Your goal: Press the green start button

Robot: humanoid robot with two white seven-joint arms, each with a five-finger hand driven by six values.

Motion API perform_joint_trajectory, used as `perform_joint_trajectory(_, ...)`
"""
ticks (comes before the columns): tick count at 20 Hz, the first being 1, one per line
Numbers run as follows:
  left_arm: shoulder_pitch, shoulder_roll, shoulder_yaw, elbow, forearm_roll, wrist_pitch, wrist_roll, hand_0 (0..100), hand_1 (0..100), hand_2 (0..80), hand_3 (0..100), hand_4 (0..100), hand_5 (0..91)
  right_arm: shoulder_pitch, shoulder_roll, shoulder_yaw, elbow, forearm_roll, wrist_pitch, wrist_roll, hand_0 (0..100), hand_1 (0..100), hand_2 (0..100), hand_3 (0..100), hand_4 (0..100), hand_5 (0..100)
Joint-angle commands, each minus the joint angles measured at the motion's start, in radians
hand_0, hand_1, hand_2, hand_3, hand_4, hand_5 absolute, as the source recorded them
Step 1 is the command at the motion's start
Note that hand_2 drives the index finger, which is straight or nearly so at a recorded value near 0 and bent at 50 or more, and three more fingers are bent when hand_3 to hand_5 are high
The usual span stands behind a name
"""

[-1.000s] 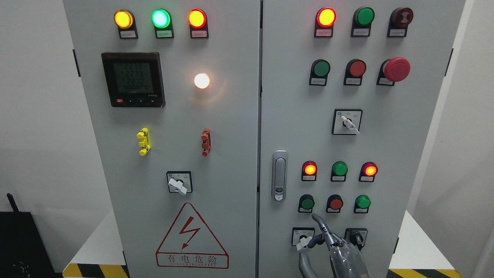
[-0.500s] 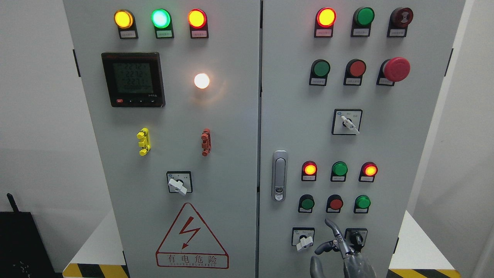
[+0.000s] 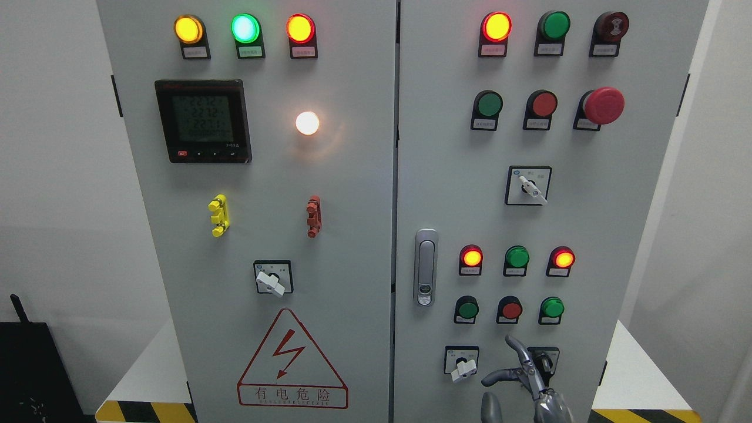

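Observation:
The grey cabinet's right door [image 3: 587, 223] carries several green buttons. A dark green one [image 3: 468, 309] sits at the left of the lower button row, beside a red one [image 3: 512, 309] and a brighter green one [image 3: 552, 307]. Another green button [image 3: 489, 104] is higher up. My right hand [image 3: 498, 361] rises from the bottom edge, index finger [image 3: 517, 349] stretched upward and thumb out to the left, holding nothing. The fingertip is just below the red button, right of the dark green one, and touches no button. The left arm is out of view.
Two rotary switches [image 3: 462, 361] [image 3: 543, 358] flank my hand. A door handle [image 3: 426, 267] stands left of the lower buttons, and a red emergency stop [image 3: 603, 106] at the upper right. The left door holds a meter [image 3: 203, 121] and lit lamps.
My right hand has drawn back from just under the dark green button, moving right and slightly down. The lamps look unchanged.

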Motion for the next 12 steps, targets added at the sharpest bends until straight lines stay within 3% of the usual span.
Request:
perform_joint_trajectory(1,0.0,0.0,0.0,0.0,0.0,-0.001,0.0,12,56,0.0,0,0,0.0,0.047,-0.001,0.051,-0.057,-0.127,0.006,0.0,76,33,0,38,33,15)
perform_joint_trajectory(5,0.001,0.0,0.0,0.0,0.0,-0.001,0.0,12,56,0.0,0,0,0.0,0.073,-0.001,0.07,-0.082,-0.19,0.025,0.004,74,30,0,28,24,8)
perform_joint_trajectory(8,0.0,0.0,0.0,0.0,0.0,-0.001,0.0,12,56,0.0,0,0,0.0,0.074,-0.001,0.074,-0.084,-0.196,0.032,0.006,61,28,0,20,14,0)
perform_joint_trajectory(10,0.0,0.0,0.0,0.0,0.0,-0.001,0.0,12,56,0.0,0,0,0.0,0.076,-0.001,0.083,-0.084,-0.213,0.032,0.01,48,27,0,15,6,0)
perform_joint_trajectory(12,0.0,0.0,0.0,0.0,0.0,-0.001,0.0,12,56,0.0,0,0,0.0,0.082,-0.001,0.086,-0.084,-0.251,0.034,0.024,42,25,0,11,2,0)
